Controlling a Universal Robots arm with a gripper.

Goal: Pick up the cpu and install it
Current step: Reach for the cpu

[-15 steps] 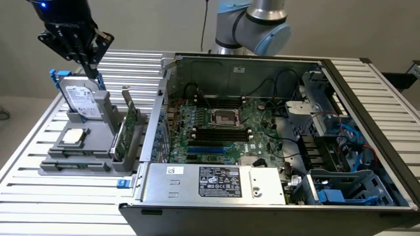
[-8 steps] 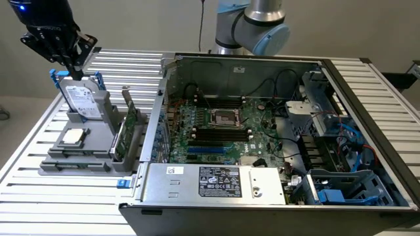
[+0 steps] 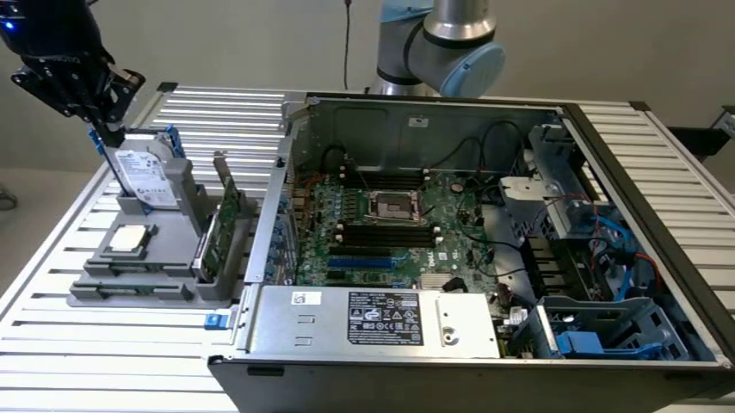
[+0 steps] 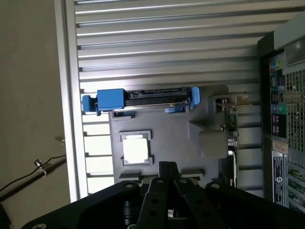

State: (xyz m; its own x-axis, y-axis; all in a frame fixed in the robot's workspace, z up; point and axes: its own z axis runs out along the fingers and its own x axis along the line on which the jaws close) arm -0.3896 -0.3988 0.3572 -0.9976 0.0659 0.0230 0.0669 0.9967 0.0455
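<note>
I'm working in a robotics lab. I see a slatted aluminium table (image 3: 103,361) carrying an opened computer case (image 3: 425,129), a grey parts fixture (image 3: 172,267) at its nine o'clock, and a plain wall (image 3: 230,43) behind.

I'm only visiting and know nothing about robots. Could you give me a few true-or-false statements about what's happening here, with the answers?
1. The cpu lies flat in the grey holder outside the computer case. True.
2. The claw is gripping the cpu. False: the claw is shut on nothing and hangs over the holder, apart from the cpu.
3. The cpu is already seated in the motherboard socket. False: it is in the holder, not yet picked up.
4. A hard drive stands on edge in the same holder, behind the cpu in the exterior view. True.
</note>
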